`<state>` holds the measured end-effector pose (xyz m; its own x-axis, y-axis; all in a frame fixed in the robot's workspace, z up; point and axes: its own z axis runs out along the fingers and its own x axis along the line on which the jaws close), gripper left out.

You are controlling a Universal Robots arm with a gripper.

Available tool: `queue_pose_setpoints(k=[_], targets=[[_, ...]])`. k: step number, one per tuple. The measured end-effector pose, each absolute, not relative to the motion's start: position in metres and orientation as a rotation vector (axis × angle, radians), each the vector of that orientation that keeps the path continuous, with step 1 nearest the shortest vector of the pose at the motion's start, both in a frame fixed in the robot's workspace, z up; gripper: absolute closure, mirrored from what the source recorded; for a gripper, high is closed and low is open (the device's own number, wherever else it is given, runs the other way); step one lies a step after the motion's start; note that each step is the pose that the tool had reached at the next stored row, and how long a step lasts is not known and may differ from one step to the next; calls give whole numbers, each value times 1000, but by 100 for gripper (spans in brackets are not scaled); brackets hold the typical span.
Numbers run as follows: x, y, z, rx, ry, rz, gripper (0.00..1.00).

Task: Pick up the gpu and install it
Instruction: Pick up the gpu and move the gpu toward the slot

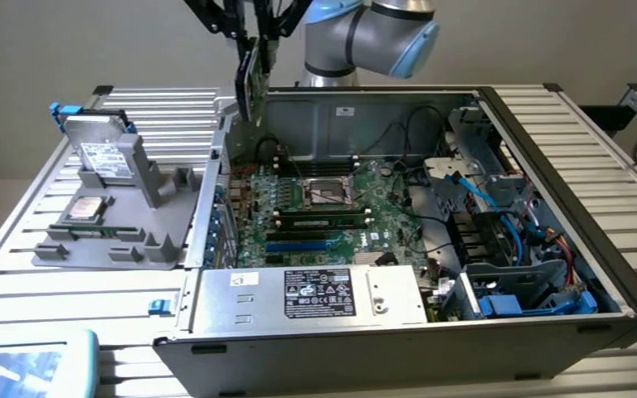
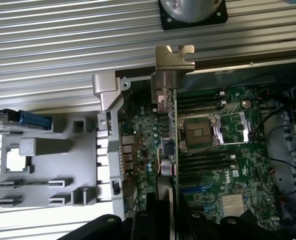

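The gpu (image 1: 249, 83) hangs upright, edge down, above the back-left corner of the open computer case (image 1: 330, 124). My gripper (image 1: 255, 46) is shut on its upper edge. In the wrist view the gpu (image 2: 171, 100) appears edge-on, its silver end bracket (image 2: 173, 60) over the case's rear wall, and my gripper (image 2: 170, 215) clamps the card from both sides. Below it lies the green motherboard (image 1: 318, 207) with its CPU socket (image 2: 195, 132) and slots. The card is well above the board and touches nothing.
A grey parts holder (image 1: 119, 224) at the exterior view's left carries a silver hard drive, a CPU chip and a green memory stick. The power supply (image 1: 308, 294) fills the case's near side, with drive cages and blue cables (image 1: 507, 249) at the right. A blue-rimmed box (image 1: 20, 356) sits near left.
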<state>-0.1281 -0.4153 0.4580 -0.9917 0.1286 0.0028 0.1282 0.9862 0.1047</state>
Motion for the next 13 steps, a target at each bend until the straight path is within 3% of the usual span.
queue_pose_setpoints(k=[13], targets=[[-69, -416, 458, 201, 3129, 165, 73]])
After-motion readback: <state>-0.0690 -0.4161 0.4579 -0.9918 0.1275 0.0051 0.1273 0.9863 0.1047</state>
